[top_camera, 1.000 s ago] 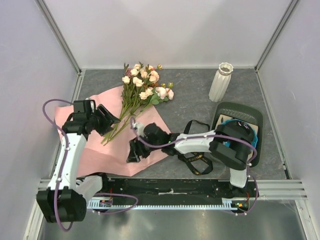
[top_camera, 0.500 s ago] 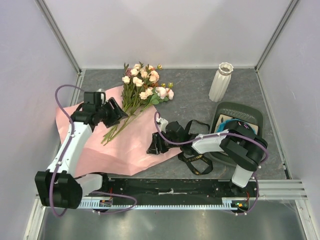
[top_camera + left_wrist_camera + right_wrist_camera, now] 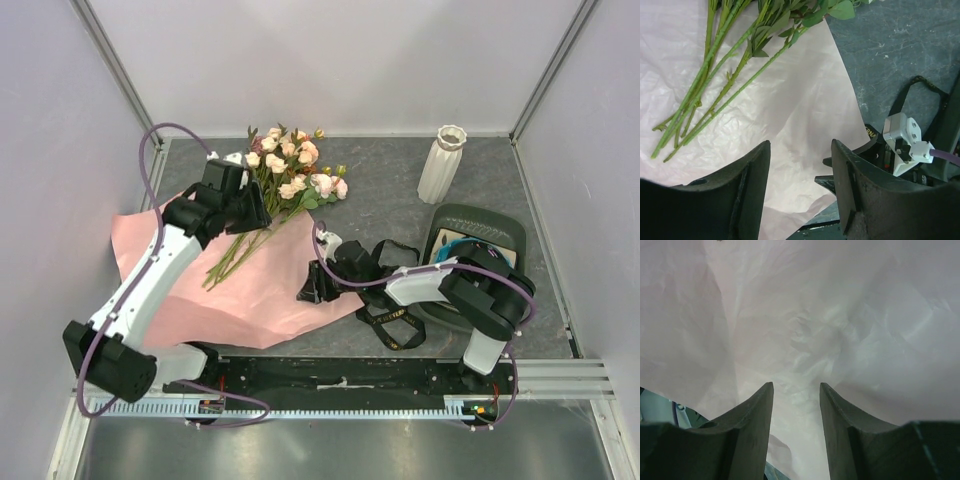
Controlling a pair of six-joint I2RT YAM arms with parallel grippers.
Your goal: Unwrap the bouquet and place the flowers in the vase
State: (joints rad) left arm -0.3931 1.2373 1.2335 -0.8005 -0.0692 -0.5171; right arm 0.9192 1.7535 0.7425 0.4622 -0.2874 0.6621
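Grey speckled table (image 3: 380, 205) inside a white-walled enclosure carries all items.

Left gripper (image 3: 248, 207): jaws well apart, nothing held. It is positioned over the long thin green stems (image 3: 715, 85), just short of the blooms.

Right gripper (image 3: 311, 286): jaws parted, nothing between them. It is positioned at the right edge of the crumpled pink paper sheet (image 3: 250, 300), which fills the right wrist view.

Flowers (image 3: 290, 170), pale pink, cream and peach roses, lie loose. Their stems rest on the opened sheet and the heads on the table beyond it, toward the far wall.

Black ribbon (image 3: 400, 322) lies on the table just right of the right gripper.

White ribbed ceramic vase (image 3: 441, 165) stands upright at far right, well apart from the flowers.
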